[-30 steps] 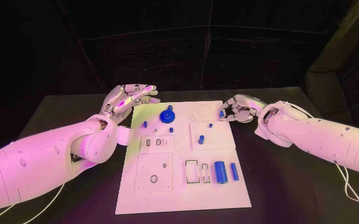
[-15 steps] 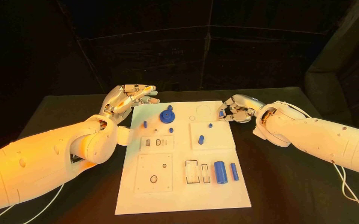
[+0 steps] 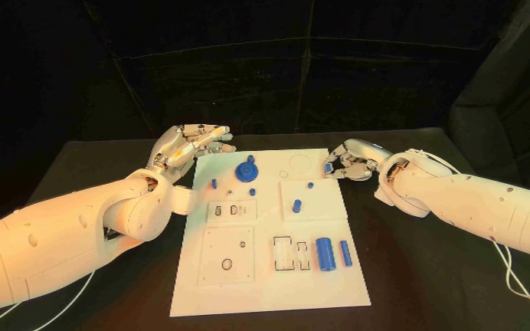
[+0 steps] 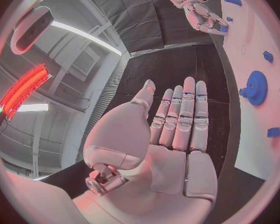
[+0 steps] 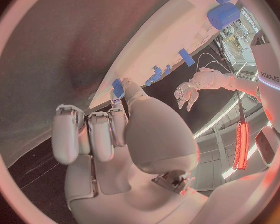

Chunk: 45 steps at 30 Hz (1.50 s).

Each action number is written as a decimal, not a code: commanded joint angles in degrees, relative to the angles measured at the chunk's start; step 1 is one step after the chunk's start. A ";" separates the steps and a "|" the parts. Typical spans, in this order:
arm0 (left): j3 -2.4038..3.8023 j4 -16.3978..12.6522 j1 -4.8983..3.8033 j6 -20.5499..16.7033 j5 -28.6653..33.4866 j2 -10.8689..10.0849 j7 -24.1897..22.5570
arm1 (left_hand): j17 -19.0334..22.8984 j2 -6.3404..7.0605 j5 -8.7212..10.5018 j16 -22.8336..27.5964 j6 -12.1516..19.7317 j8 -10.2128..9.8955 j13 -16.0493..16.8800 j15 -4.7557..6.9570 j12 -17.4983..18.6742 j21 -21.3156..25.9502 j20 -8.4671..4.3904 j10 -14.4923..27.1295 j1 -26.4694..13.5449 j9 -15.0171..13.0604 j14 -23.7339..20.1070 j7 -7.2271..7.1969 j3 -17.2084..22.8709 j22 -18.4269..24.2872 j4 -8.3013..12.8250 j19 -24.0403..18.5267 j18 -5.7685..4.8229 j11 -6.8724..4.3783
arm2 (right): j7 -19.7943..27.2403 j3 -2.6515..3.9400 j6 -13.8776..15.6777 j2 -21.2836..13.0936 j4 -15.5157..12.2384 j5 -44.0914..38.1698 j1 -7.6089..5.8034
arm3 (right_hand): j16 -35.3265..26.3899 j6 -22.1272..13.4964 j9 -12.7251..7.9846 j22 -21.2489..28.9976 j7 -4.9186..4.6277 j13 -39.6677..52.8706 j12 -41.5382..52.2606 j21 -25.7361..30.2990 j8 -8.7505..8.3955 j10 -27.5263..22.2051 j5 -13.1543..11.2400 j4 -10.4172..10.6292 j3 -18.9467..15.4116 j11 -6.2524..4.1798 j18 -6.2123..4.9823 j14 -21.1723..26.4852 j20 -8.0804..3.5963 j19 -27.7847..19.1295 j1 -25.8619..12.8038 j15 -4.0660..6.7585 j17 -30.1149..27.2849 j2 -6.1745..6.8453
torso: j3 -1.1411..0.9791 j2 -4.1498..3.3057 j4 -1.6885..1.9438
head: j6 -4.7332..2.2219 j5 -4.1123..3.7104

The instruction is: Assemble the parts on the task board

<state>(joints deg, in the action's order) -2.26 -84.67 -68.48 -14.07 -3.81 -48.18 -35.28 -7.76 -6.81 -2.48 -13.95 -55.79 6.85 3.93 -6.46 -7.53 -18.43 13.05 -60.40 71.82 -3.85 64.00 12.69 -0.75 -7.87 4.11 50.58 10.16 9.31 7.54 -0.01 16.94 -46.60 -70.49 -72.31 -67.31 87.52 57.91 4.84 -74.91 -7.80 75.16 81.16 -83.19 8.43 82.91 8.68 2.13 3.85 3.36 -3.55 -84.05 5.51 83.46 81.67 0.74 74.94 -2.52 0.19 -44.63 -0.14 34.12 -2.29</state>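
The white task board (image 3: 265, 285) lies in the middle of the black table. My right hand (image 3: 351, 160) sits at its far right edge with fingers curled, pinching a small blue part (image 3: 328, 168) between thumb and finger; the right wrist view shows that part (image 5: 117, 87) at the fingertips, against the board's edge (image 5: 159, 40). My left hand (image 3: 194, 144) hovers at the board's far left corner, flat, fingers straight and holding nothing (image 4: 177, 129). A blue gear (image 3: 247, 171) stands near the far edge of the board (image 4: 257, 87).
Small blue pegs (image 3: 253, 191) (image 3: 296, 206) (image 3: 310, 185) stand on the middle of the board. A thick blue cylinder (image 3: 326, 253) and a thinner one (image 3: 345, 252) lie near its right edge. White inset plates (image 3: 227, 254) with slots occupy the near left.
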 commanded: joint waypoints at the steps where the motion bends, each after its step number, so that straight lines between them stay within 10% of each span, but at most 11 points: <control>1: 0.01 -0.02 -0.05 0.57 -0.09 -0.02 -0.28 | -0.07 -0.53 -0.28 0.21 -0.43 -0.21 -0.09 -0.05 0.20 -0.15 0.00 -0.19 -0.13 0.08 0.40 -0.08 -0.10 0.07 0.31 0.53 0.31 0.01 | -0.10 -0.01 1.47 -0.09 -0.32 -0.33 -0.06 | 0.30 0.75 0.08 -0.56 0.05 5.88 -0.21 -0.25 0.38 0.06 -0.09 -0.05 0.69 -0.44 0.58 -4.86 -0.52 0.11 0.01 0.47 10.16 -0.70 | 0.01 0.00 -0.03 | 0.01 0.01; 24: 0.02 2.55 -0.06 0.91 0.20 1.10 -0.29 | -0.10 -0.60 -0.28 0.25 -0.50 -0.27 -0.08 -0.05 0.28 -0.14 -0.01 -0.27 -0.15 0.07 0.43 -0.09 -0.06 0.09 0.37 0.54 0.31 0.00 | -15.73 0.08 6.98 0.80 -16.26 -2.74 -2.20 | 0.23 1.63 -0.11 -0.10 0.55 5.21 -1.05 -0.02 0.44 -0.25 -0.43 0.85 1.97 -0.93 0.50 -4.85 -1.12 -0.02 -2.13 0.98 10.10 -1.72 | 0.57 1.29 0.56 | 0.37 0.80; 31: 0.02 4.64 -0.07 0.50 0.26 1.90 0.00 | -0.19 -0.65 -0.28 0.19 -0.68 -0.31 -0.06 0.04 0.34 -0.20 -0.05 -0.51 -0.13 0.05 0.69 -0.16 0.00 0.10 0.51 0.69 0.34 -0.07 | -17.51 0.06 4.83 6.73 -16.04 -6.84 -2.50 | 0.21 1.61 -0.13 -0.11 0.58 5.10 -1.17 -0.02 0.41 -0.32 -0.38 0.78 2.02 -0.95 0.51 -4.84 -1.13 -0.01 -2.10 0.99 10.05 -1.64 | 0.64 2.01 1.21 | 1.64 2.82; 45: 0.04 5.72 -0.12 0.58 0.28 2.47 -0.03 | -0.42 -0.82 -0.29 0.13 -1.32 -0.38 0.05 0.26 0.38 -0.32 -0.21 -1.43 -0.32 -0.01 1.25 -0.44 0.11 0.13 0.74 1.00 0.36 -0.36 | -18.75 -0.51 0.91 15.82 -12.12 -11.74 -0.49 | 0.11 1.41 -0.27 -0.05 0.52 4.84 -1.51 0.03 0.19 -0.51 0.25 0.54 2.47 -0.95 0.50 -4.80 -1.17 -0.02 -2.03 1.02 9.89 -1.51 | 1.08 2.50 1.71 | 2.96 4.08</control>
<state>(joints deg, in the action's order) -2.25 -78.95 -68.50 -14.04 -3.63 -45.78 -35.11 -8.14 -7.04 -2.48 -13.96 -56.73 6.66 3.93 -6.16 -7.32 -18.43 12.90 -61.56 71.59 -3.85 64.93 12.17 -0.61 -7.83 4.59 51.14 10.17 8.98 -10.12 -0.50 19.88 -30.99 -82.97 -80.88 -67.85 87.74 58.83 4.54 -74.93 -7.24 75.89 79.75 -83.19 8.42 82.58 8.69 2.67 5.81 2.45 -3.55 -83.94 4.68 83.43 80.05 1.24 74.92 -4.38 1.25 -42.18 1.51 36.91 1.67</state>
